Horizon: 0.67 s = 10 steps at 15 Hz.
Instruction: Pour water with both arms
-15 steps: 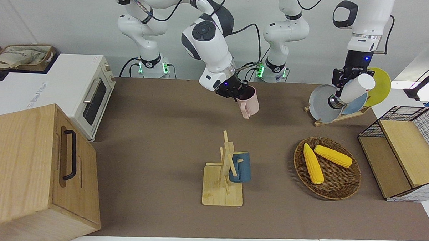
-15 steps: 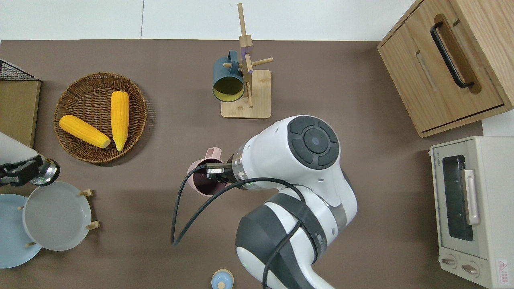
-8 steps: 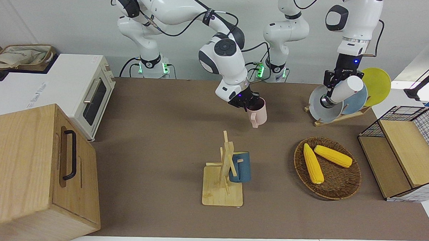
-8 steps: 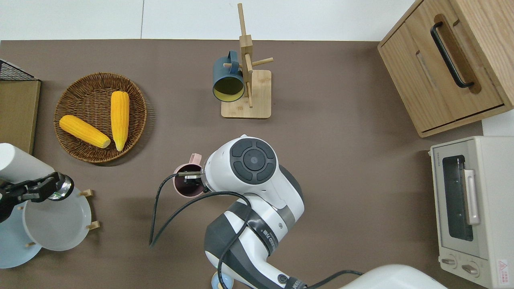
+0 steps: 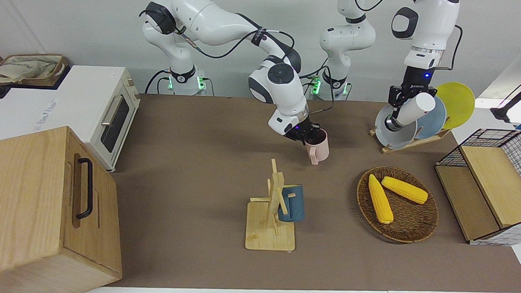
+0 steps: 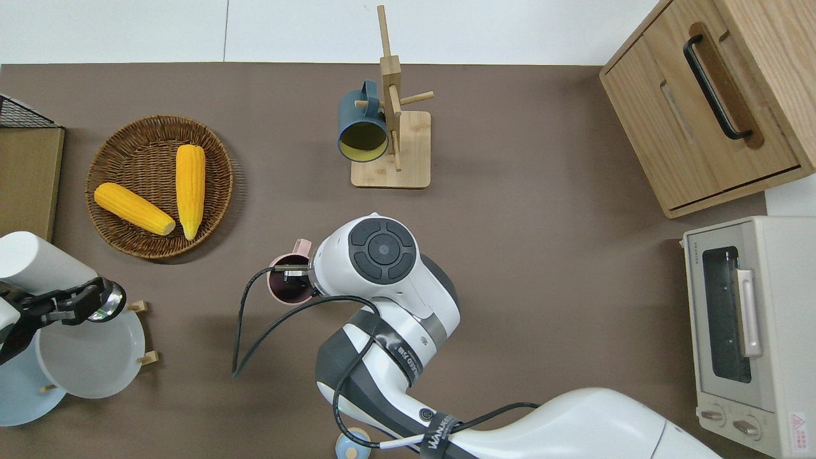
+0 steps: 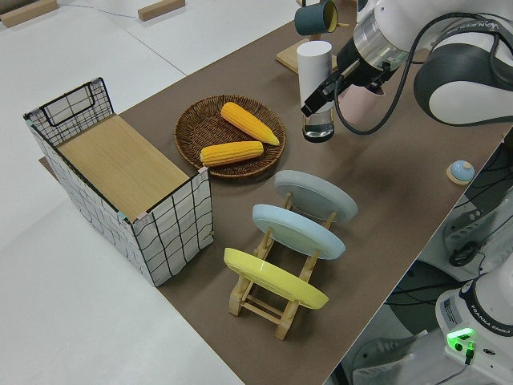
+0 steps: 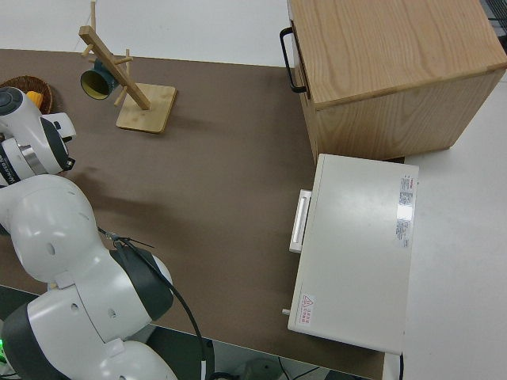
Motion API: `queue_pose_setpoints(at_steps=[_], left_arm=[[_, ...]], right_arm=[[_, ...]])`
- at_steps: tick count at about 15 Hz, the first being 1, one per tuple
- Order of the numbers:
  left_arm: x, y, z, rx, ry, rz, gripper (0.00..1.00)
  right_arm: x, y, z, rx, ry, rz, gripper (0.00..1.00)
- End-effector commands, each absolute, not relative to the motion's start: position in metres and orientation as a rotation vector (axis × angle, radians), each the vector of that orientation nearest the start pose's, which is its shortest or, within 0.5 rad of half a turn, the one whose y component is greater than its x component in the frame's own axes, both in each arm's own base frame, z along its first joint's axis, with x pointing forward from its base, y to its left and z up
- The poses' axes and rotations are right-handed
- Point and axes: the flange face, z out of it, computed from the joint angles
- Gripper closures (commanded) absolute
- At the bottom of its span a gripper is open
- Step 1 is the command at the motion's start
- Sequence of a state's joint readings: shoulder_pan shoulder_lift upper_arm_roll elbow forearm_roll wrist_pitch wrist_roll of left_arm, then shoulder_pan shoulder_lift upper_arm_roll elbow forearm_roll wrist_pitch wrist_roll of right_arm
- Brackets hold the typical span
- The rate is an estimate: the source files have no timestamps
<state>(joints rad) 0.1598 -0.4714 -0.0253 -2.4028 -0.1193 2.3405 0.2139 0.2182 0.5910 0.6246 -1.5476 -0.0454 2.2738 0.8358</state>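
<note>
My right gripper (image 5: 307, 137) is shut on the rim of a pink mug (image 5: 320, 150) and holds it upright, low over the middle of the brown table. In the overhead view the mug (image 6: 285, 288) shows under the right gripper (image 6: 294, 276), its handle pointing away from the robots. My left gripper (image 5: 398, 109) is shut on a white bottle (image 5: 415, 109) with a clear lower end, held tilted. In the overhead view the bottle (image 6: 35, 268) and the left gripper (image 6: 70, 305) are over the plate rack (image 6: 143, 357). The bottle also shows in the left side view (image 7: 315, 68).
A wooden mug tree (image 6: 392, 127) carries a dark blue mug (image 6: 362, 131). A wicker basket (image 6: 115, 229) holds two corn cobs. A wire crate (image 5: 491, 185), a wooden cabinet (image 5: 46, 208) and a toaster oven (image 5: 101, 115) stand at the table's ends. A small blue knob (image 6: 352, 449) lies near the robots.
My right arm has carried the pink mug toward the left arm's end of the table and lowered it. My left arm has shifted the tilted bottle slightly toward the table's middle.
</note>
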Motion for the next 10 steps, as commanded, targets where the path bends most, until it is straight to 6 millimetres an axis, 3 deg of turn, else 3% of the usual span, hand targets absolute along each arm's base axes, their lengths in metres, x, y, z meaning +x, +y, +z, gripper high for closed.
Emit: queue_pose_setpoints(at_steps=[1,3,7,10], left_arm=[[0.430,0.048,0.540,-3.070,0.024,-0.712,1.00],[0.429,0.048,0.539,-3.071,0.025,-0.708,1.00],[0.429,0.048,0.539,-3.074,0.024,-0.704,1.00],[0.429,0.048,0.538,-3.076,0.024,-0.697,1.00]], right_arm=[[0.527,0.500,0.365,-2.767,0.121,0.079,0.982],[0.533,0.495,0.353,-2.785,0.159,0.071,0.980],[0.536,0.503,0.347,-2.734,0.206,0.015,0.967],[0.538,0.501,0.344,-2.740,0.213,0.011,0.857]])
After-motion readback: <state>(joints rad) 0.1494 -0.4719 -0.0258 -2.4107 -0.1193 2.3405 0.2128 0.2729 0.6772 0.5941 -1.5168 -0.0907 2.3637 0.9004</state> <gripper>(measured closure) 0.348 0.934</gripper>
